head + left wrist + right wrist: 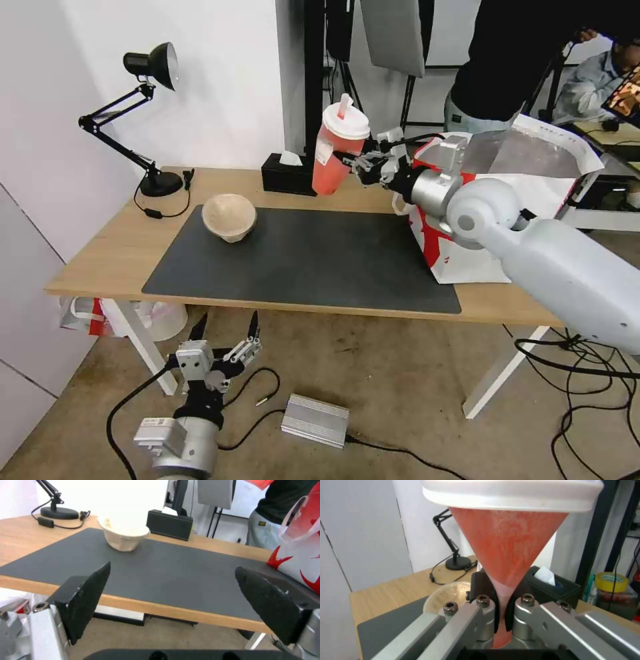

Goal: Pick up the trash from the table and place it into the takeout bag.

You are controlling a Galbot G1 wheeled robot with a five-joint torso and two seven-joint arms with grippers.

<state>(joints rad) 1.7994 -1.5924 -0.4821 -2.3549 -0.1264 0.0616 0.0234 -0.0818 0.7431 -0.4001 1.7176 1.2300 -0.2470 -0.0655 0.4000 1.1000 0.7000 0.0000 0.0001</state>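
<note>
My right gripper (351,161) is shut on the tall red cup (335,150), which has a white lid and straw. It holds the cup in the air above the table's (100,257) back edge, left of the takeout bag (533,193). In the right wrist view the cup (508,542) is pinched between the pads of that gripper (501,615). The beige pulp bowl (229,217) sits on the dark mat (300,260) at its far left corner. My left gripper (227,328) hangs open below the table's front edge, and from its wrist I see the bowl (125,533) beyond the spread gripper (173,587).
A black tissue box (287,175) stands at the back edge just beside the raised cup. A black desk lamp (143,120) occupies the back left corner. A person in dark clothes stands behind the bag. A silver box (315,420) and cables lie on the floor.
</note>
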